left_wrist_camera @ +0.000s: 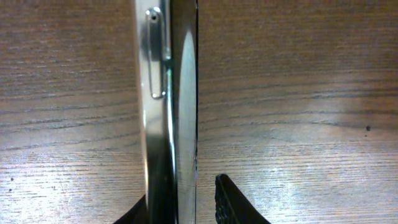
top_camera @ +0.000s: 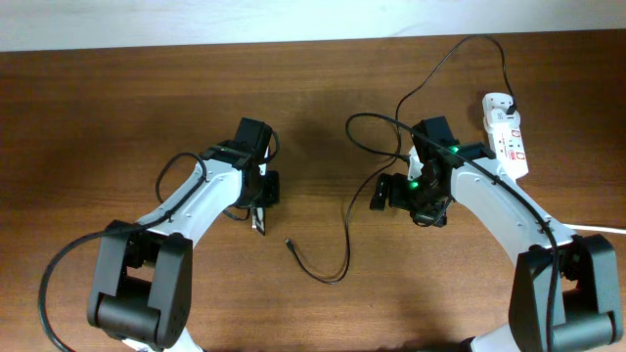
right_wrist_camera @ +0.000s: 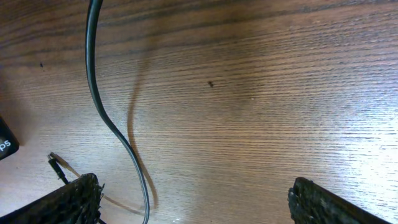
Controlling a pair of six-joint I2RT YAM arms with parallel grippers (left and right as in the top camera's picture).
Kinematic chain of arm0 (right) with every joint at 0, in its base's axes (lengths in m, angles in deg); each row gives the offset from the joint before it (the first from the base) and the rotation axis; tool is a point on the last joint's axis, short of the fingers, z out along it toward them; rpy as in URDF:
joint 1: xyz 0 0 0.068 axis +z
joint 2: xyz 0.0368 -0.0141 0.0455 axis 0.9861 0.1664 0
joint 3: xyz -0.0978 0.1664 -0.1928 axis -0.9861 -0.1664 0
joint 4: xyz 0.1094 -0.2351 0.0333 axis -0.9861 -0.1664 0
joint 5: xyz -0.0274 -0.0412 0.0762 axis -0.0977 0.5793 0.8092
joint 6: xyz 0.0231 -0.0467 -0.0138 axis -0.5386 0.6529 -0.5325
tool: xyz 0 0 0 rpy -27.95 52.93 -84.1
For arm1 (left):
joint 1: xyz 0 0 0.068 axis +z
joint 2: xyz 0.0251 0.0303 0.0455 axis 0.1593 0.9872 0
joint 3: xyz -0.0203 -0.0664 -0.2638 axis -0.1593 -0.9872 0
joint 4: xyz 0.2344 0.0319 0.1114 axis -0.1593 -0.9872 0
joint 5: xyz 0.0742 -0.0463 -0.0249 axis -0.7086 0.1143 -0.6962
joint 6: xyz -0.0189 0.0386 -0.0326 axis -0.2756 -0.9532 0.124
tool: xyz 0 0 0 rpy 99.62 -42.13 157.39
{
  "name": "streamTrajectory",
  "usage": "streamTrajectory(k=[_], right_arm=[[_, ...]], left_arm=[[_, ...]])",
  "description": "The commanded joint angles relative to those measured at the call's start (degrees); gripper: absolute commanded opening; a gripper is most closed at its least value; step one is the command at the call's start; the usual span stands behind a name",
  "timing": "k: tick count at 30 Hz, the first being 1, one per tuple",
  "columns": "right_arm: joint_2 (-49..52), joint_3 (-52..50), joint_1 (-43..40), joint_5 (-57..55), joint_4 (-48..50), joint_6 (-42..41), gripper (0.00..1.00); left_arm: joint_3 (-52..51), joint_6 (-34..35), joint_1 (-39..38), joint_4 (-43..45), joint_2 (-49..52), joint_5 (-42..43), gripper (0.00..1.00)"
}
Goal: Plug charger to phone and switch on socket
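Observation:
The phone (left_wrist_camera: 183, 112) stands on its long edge on the table, its metal side with a slot facing the left wrist camera. My left gripper (left_wrist_camera: 186, 208) is opening around the phone, one finger on each side; in the overhead view the left gripper (top_camera: 260, 200) hides all but a sliver of the phone (top_camera: 260, 223). The charger cable (top_camera: 347, 230) runs from the socket (top_camera: 506, 137) in loops to its tip (top_camera: 290, 242) on bare wood. My right gripper (right_wrist_camera: 202, 202) is wide open and empty just above the table, with the cable (right_wrist_camera: 93, 93) near its left finger and the tip (right_wrist_camera: 53, 160) beyond it.
The socket lies at the back right with its thick white cord (top_camera: 597, 229) leading off the right edge. A black corner with white text (right_wrist_camera: 5, 144) shows at the left edge of the right wrist view. Cable loops (top_camera: 377, 122) lie beside the right arm.

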Motion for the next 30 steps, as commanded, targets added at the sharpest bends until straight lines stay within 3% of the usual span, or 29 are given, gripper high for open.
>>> streamTrajectory(k=[1,5,7,8,15,16,19,21,24,27,30], right_arm=[[0.2,-0.5,0.2,-0.9,0.0,0.6,0.99],[0.2,-0.5,0.1,-0.9,0.0,0.6,0.99],[0.2,-0.5,0.1,-0.9,0.0,0.6,0.99],[0.2,-0.5,0.1,-0.9,0.0,0.6,0.99],[0.2,-0.5,0.1,-0.9,0.0,0.6,0.99],[0.2,-0.5,0.1,-0.9,0.0,0.6,0.99],[0.2,-0.5,0.1,-0.9,0.0,0.6,0.99],[0.2,-0.5,0.2,-0.9,0.0,0.6,0.99],[0.2,-0.5,0.1,-0.9,0.0,0.6,0.99],[0.2,-0.5,0.2,-0.9,0.0,0.6,0.99],[0.2,-0.5,0.1,-0.9,0.0,0.6,0.99]], left_arm=[[0.9,0.0,-0.1,1.0,0.3,-2.3,0.26],[0.9,-0.1,-0.1,1.6,0.3,-3.2,0.27],[0.9,-0.1,-0.1,1.6,0.3,-3.1,0.11],[0.9,-0.1,-0.2,1.6,0.3,-3.1,0.09],[0.9,0.0,-3.8,1.6,0.3,-9.7,0.36],[0.9,-0.1,-4.3,1.6,0.3,-10.3,0.36],[0.9,-0.1,-4.9,1.7,0.3,-10.3,0.23],[0.9,0.0,-4.9,1.7,0.3,-10.3,0.22],[0.9,-0.1,-4.9,2.0,0.3,-10.3,0.36],[0.9,-0.1,-4.9,3.3,0.3,-10.3,0.38],[0.9,-0.1,-4.8,4.4,0.3,-10.3,0.24]])
